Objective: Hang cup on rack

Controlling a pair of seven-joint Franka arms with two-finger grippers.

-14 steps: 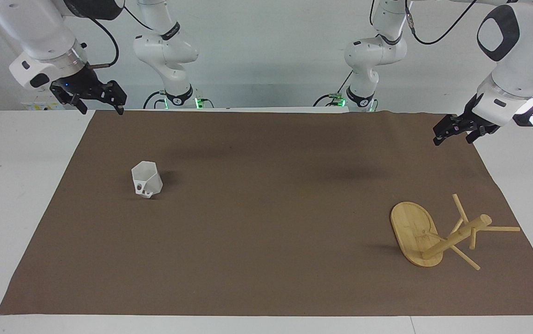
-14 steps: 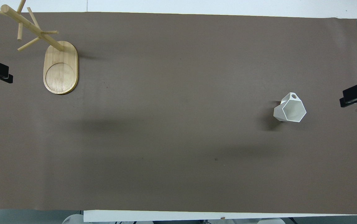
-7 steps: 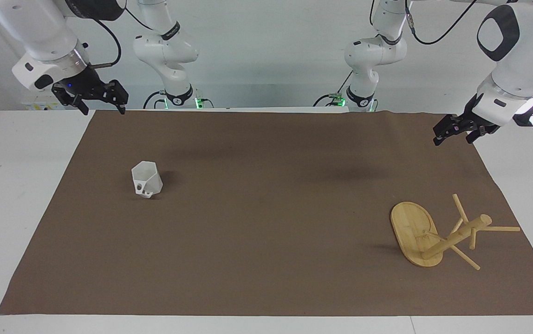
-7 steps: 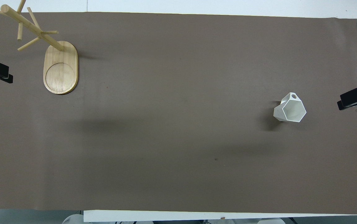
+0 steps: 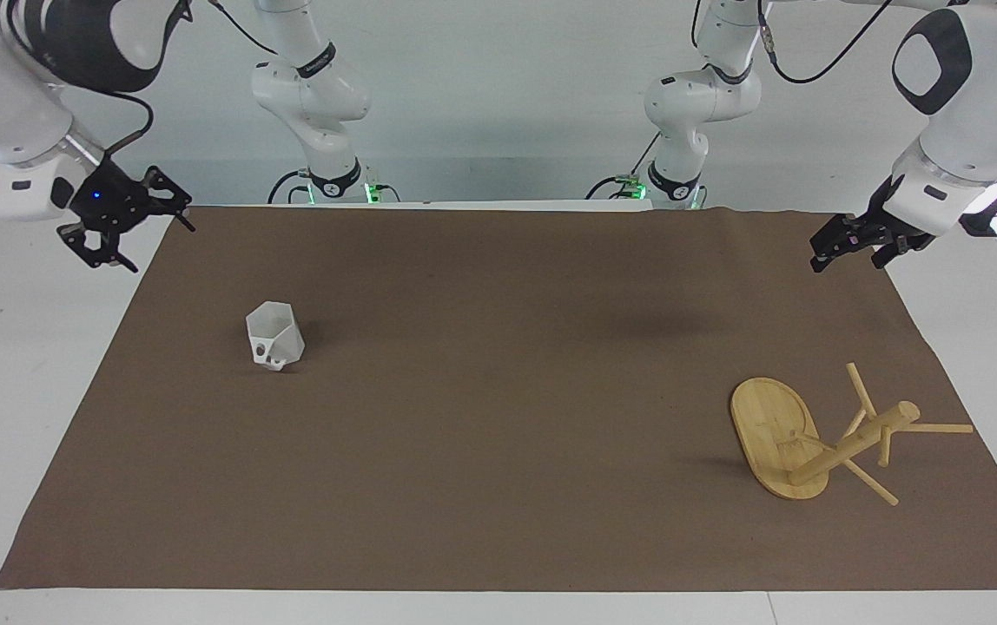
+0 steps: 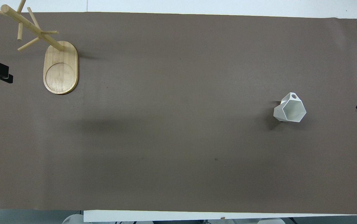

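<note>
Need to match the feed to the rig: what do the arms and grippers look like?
Both arms are glossy white with dark grey joint panels and black cables. The left gripper and right gripper are black, skeletal two-finger units; the right one shows a small blue light. Green lights glow at the bases.

arms (image 5: 959, 78): white, black patches (glossy) | cables: black | fingers (image 5: 822, 260): black

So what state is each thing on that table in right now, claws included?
cup: upright on the brown mat, free of both claws.
rack: standing on its base, pegs bare.
right claw: open, empty, over the mat's edge at its own end.
left claw: open, empty, waiting over the mat's edge at its own end.
</note>
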